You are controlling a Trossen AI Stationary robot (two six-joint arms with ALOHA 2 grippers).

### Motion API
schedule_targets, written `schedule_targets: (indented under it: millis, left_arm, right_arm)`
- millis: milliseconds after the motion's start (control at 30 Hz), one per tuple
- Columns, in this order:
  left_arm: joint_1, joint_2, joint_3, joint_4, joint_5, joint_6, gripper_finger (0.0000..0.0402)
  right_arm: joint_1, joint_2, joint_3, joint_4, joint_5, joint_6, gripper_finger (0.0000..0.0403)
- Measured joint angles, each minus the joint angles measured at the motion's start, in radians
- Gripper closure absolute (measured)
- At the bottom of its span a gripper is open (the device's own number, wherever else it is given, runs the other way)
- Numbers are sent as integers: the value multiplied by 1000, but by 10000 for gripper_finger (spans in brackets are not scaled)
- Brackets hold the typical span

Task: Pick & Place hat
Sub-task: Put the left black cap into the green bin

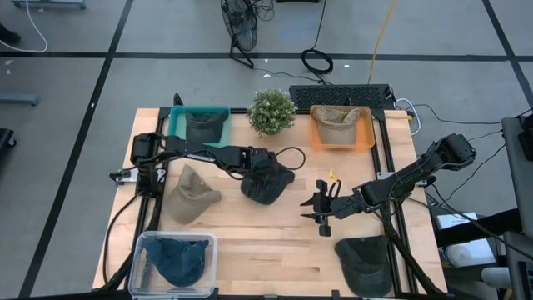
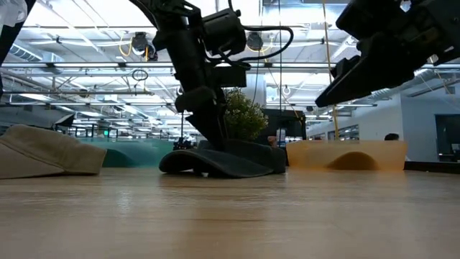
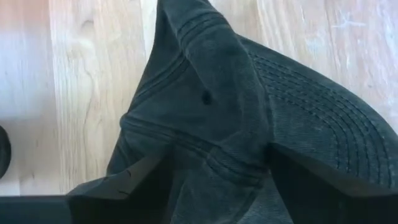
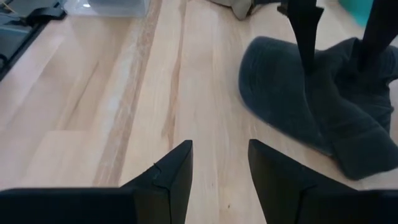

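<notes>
Landmark: small green potted plant [image 1: 271, 111] at the middle of the far edge of the light wooden table [image 1: 275, 242].
Teal bin [image 1: 199, 125]: just left of the plant, holding a dark grey cap; its near part is covered by the left arm.
Orange bin [image 1: 342, 127]: just right of the plant, holding a tan cap.
Clear plastic box [image 1: 176, 260]: at the near left corner, well away from the plant, with a crumpled blue cap inside.
Dark grey cloth baseball cap [image 1: 265, 179]: on the table just in front of the plant, crown bunched up, brim flat towards the near edge.
Left gripper [image 1: 265, 167]: down on that cap, its fingers [image 3: 118, 190] spread wide to either side of the raised fold of the crown; the cap rests on the table, and whether the fingers press the cloth cannot be told.
Right gripper [image 1: 321, 207]: hovers above bare wood in front and to the right of the plant, fingers [image 4: 168, 180] apart and holding nothing, pointing at the dark cap.
Loose khaki cap [image 1: 193, 196]: on the table left of the dark cap, further from the plant.
Loose dark green cap [image 1: 366, 262]: near the right front edge.
Hard to make out: in the low view the dark cap hides the plant's pot, and the orange bin shows only as a blurred wall.
</notes>
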Motion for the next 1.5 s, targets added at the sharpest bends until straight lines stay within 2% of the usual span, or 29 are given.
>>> schedule_targets:
  millis: [167,400,733,1033,1133,1267,1400,1500]
  left_arm:
    - [0,-9,0,-17,5,2,166]
    - [-2,-9,-1,-25,80,-56,258]
    - [-6,-51,-2,-121,110,-23,385]
    - [-4,-213,-2,-174,111,-2,391]
    - [3,-282,-2,-237,103,-2,394]
    - [9,-383,-2,-327,30,-11,389]
    - [22,-478,-2,-401,7,-24,395]
    - [50,-543,-2,-467,-75,-37,393]
  right_arm:
    - [0,0,-8,3,0,11,259]
    - [0,0,-8,24,0,10,259]
    - [0,0,-8,23,0,0,259]
    - [-5,0,-8,92,1,-22,259]
    - [-5,0,-8,128,1,-23,259]
    - [-5,0,-8,142,1,-23,259]
    - [-5,0,-8,150,0,-30,259]
    - [-5,0,-9,161,0,-47,259]
